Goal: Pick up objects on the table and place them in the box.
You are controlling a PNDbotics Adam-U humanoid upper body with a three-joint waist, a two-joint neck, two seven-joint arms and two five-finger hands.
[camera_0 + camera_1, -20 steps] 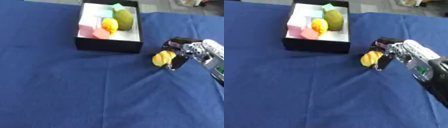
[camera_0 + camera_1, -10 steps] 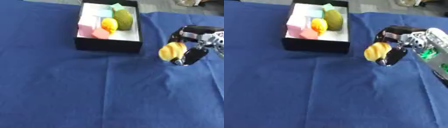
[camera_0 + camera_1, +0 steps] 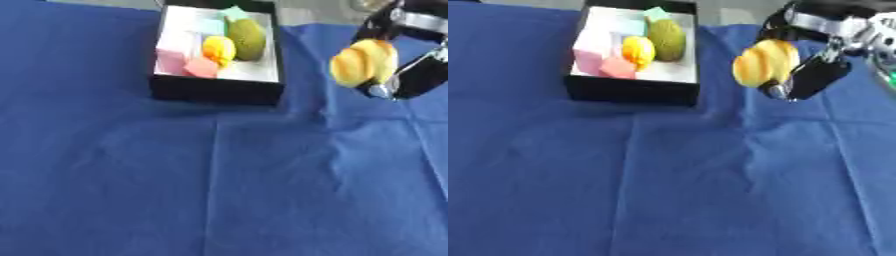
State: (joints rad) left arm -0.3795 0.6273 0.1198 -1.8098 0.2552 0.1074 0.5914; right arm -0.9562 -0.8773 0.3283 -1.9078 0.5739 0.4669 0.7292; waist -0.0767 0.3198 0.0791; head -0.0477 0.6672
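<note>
My right hand [image 3: 820, 60] comes in from the upper right, its fingers curled round a yellow, ridged, rounded object [image 3: 763, 62] held in the air to the right of the box. The black box [image 3: 632, 92] with a white inside stands at the upper middle of the blue cloth. In it lie a green oval fruit [image 3: 667, 39], a yellow object [image 3: 637, 50], a red-pink block [image 3: 618, 68], a pale pink block [image 3: 590, 54] and a teal piece [image 3: 656, 14]. My left hand shows in neither view.
A blue cloth [image 3: 219, 190] with creases covers the table. A grey strip of the far table edge [image 3: 306, 10] shows behind the box.
My right hand has lifted the yellow object off the cloth and carried it up and away, to a spot level with the box.
</note>
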